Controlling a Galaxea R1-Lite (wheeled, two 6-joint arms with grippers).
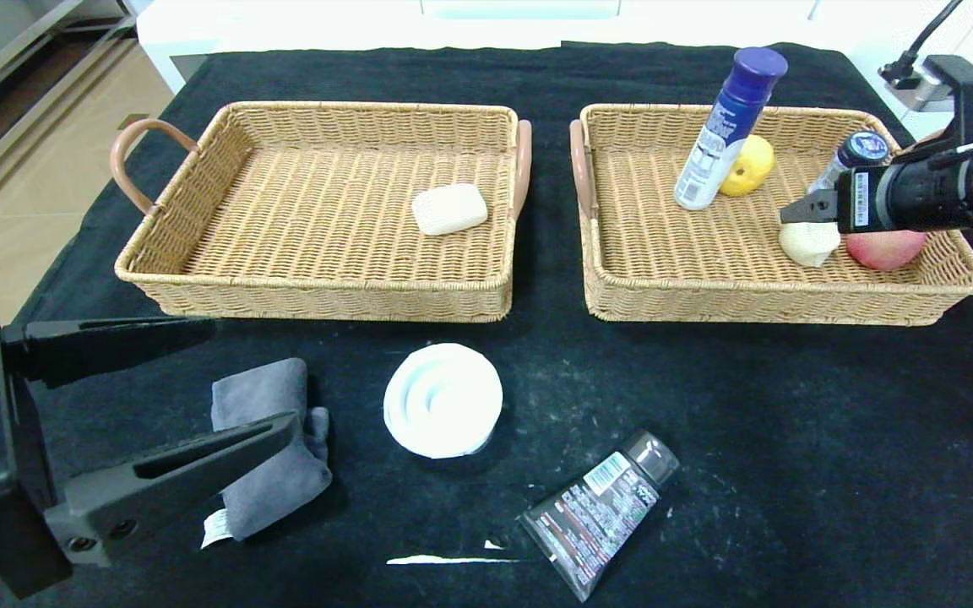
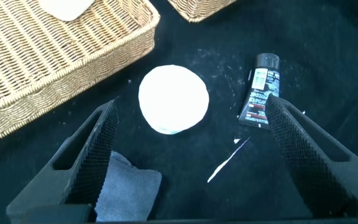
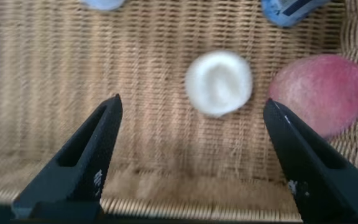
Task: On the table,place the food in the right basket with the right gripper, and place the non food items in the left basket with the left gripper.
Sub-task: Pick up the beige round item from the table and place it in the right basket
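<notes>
My right gripper (image 1: 795,211) is open and empty above the right basket (image 1: 757,306), just over the cream bun (image 1: 809,243); in the right wrist view (image 3: 192,101) the bun (image 3: 219,82) lies on the weave beyond the fingertips. The tall white bottle (image 1: 727,127) and the yellow pear (image 1: 748,165) are in that basket too. My left gripper (image 1: 250,371) is open and empty above the grey cloth (image 1: 275,490). The white roll (image 1: 443,400) and the black tube (image 1: 600,511) lie on the table (image 1: 790,439). The left wrist view (image 2: 191,102) shows the roll (image 2: 173,99), the tube (image 2: 261,90) and the cloth (image 2: 126,196).
The left basket (image 1: 199,279) holds a cream soap bar (image 1: 449,209). A red apple (image 1: 885,247) and a small blue-capped bottle (image 1: 854,156) are in the right basket beside the bun. A white streak (image 1: 444,559) marks the black cloth near the tube.
</notes>
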